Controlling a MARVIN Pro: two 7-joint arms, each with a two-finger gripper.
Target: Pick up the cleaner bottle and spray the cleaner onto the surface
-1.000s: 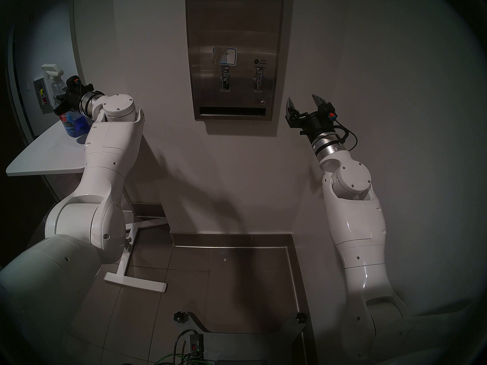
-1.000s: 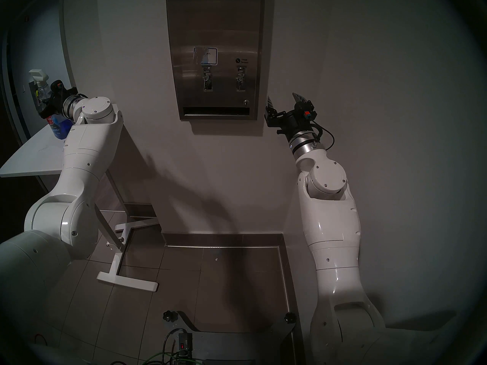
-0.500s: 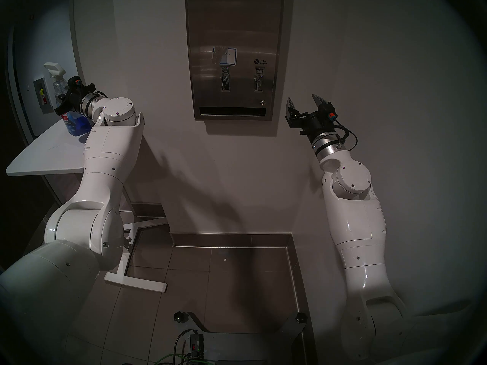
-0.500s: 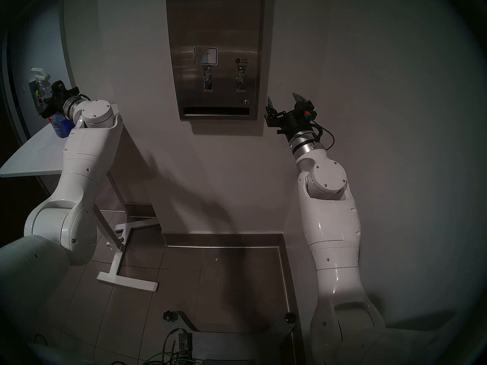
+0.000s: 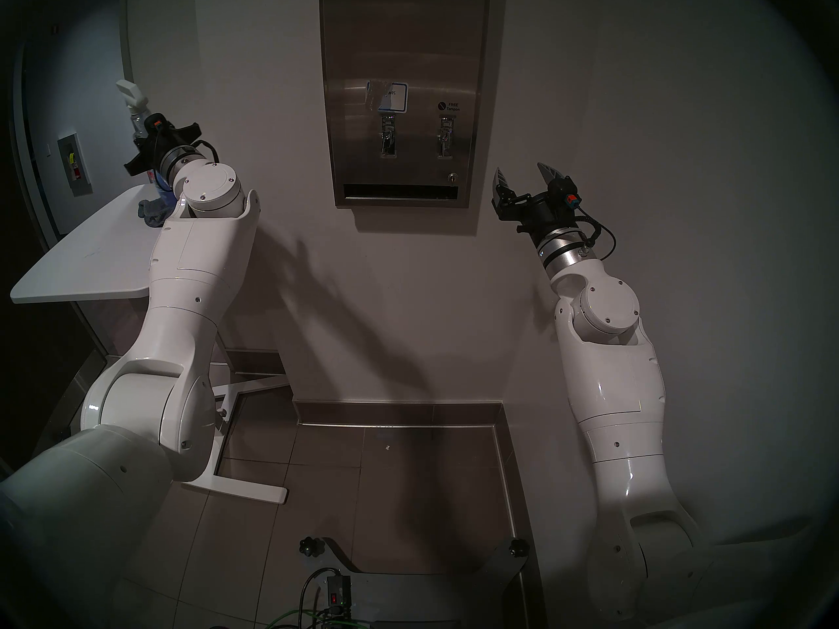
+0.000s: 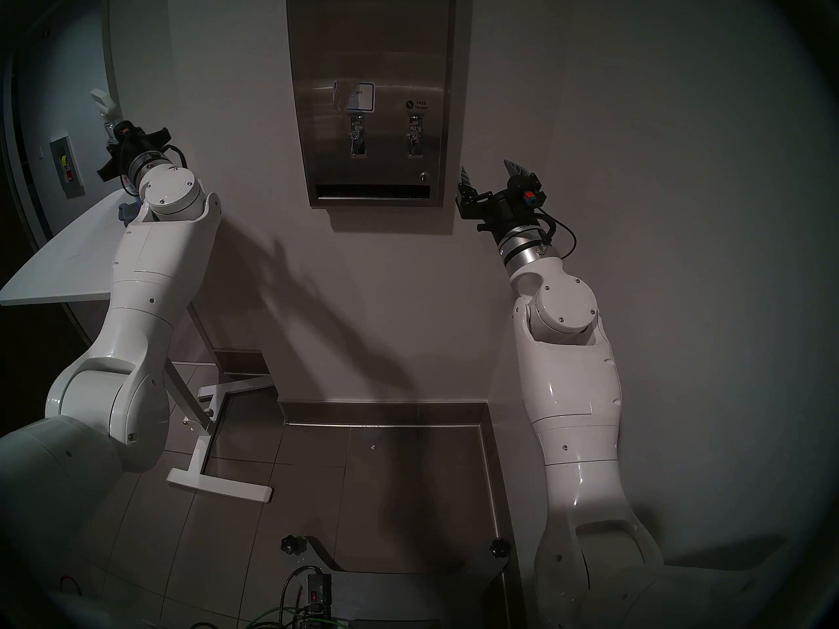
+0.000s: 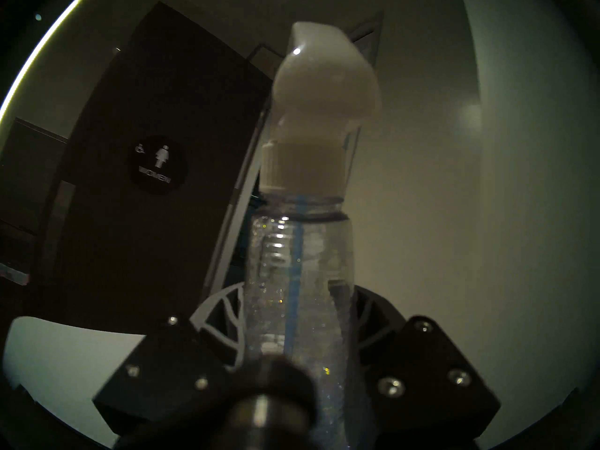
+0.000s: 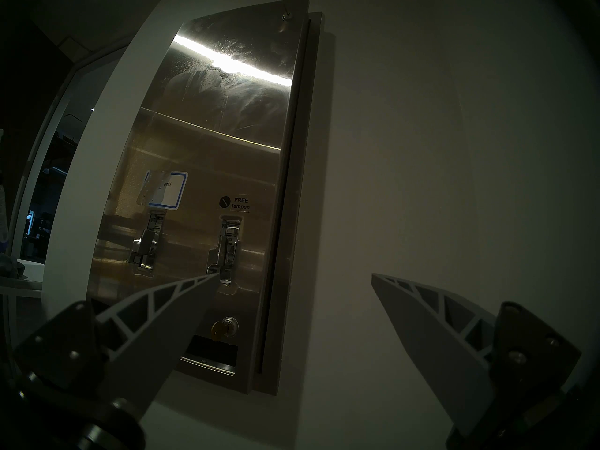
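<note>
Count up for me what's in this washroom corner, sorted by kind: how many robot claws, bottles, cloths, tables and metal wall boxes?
Robot grippers: 2, the left gripper clamped on the bottle, the right gripper open and empty
Spray bottles: 1, the cleaner bottle
Cloths: 1, a grey-blue cloth on the table
Tables: 1, the white table
Steel wall dispensers: 1
Total: 6

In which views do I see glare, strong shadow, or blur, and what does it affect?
Right wrist view: a bright glare band crosses the top of the steel dispenser front. Head views: dim, with the arms' shadows on the wall under the dispenser. Left wrist view: the cleaner bottle is sharp enough, but the left gripper base is blurred.
</note>
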